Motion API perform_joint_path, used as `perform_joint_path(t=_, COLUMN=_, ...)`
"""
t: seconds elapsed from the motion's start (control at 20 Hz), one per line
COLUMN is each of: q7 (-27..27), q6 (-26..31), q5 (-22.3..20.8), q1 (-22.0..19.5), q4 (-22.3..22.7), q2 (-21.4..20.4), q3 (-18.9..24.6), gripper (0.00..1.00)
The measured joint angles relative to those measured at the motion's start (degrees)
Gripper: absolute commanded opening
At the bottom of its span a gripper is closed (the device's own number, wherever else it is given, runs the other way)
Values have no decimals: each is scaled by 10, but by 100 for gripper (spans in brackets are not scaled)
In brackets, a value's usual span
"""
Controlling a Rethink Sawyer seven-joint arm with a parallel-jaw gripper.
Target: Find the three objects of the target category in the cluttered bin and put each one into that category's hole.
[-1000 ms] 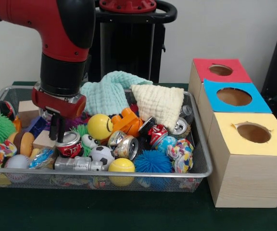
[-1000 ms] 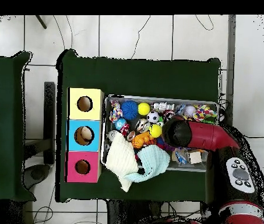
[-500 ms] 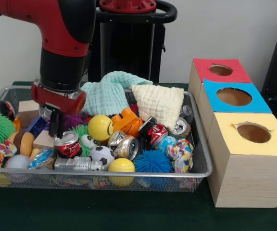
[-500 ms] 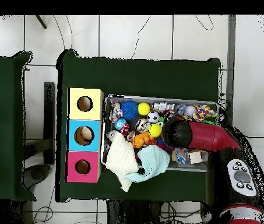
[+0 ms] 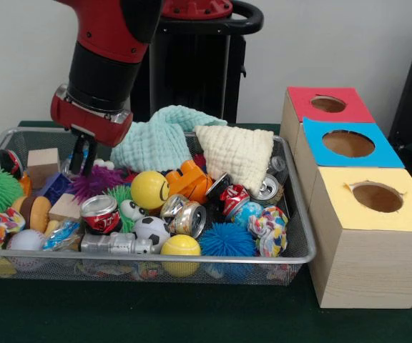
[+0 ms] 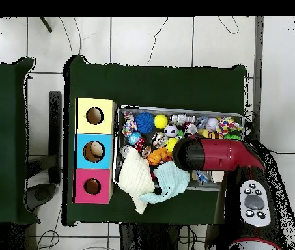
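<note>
My gripper (image 5: 86, 153) hangs empty over the left half of the wire bin (image 5: 292, 214), its dark fingers close together and holding nothing, poised just above a purple spiky toy (image 5: 91, 182). The nearest likely target, a crushed red can (image 5: 100, 213), lies just below the fingers in the front view and a little to their right, nearer the camera, tilted with its silver rim up and its long axis running roughly upright; I judge a short drop forward would bring the fingers over it. More crushed cans sit further right in the pile: a silver one (image 5: 184, 214) beside a soccer ball (image 5: 151, 230), a red-and-white one (image 5: 233, 198), and another (image 5: 267, 187) under the cream cloth (image 5: 238, 153). The cans rest on loose toys inside the mesh, so I expect them to shift under contact. Right of the bin stand three boxes with holes, red (image 5: 327, 104), blue (image 5: 347, 143) and yellow (image 5: 376, 197), on the green table (image 5: 156, 314). Overhead, the arm (image 6: 218, 153) hides the gripper.
</note>
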Motion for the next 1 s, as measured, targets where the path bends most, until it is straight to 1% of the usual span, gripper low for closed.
perform_joint_path(t=0.15, q7=0, q6=25, q5=-20, q1=18, q4=-1, q2=2, q3=-15, gripper=0)
perform_joint_path(t=0.25, q7=0, q6=29, q5=-26, q1=19, q4=-1, q2=2, q3=-15, gripper=0)
perform_joint_path(t=0.45, q7=0, q6=3, q5=-20, q1=-21, q4=5, q2=2, q3=15, gripper=0)
perform_joint_path(t=0.6, q7=0, q6=-19, q5=-15, q1=-43, q4=6, q2=3, q3=32, gripper=0)
perform_joint_path(t=0.65, q7=0, q6=-50, q5=-13, q1=-66, q4=7, q2=5, q3=49, gripper=0)
perform_joint_path(t=0.9, q7=0, q6=-104, q5=-11, q1=-102, q4=8, q2=8, q3=85, gripper=0)
perform_joint_path(t=1.0, q7=0, q6=-131, q5=-9, q1=-123, q4=13, q2=9, q3=110, gripper=0)
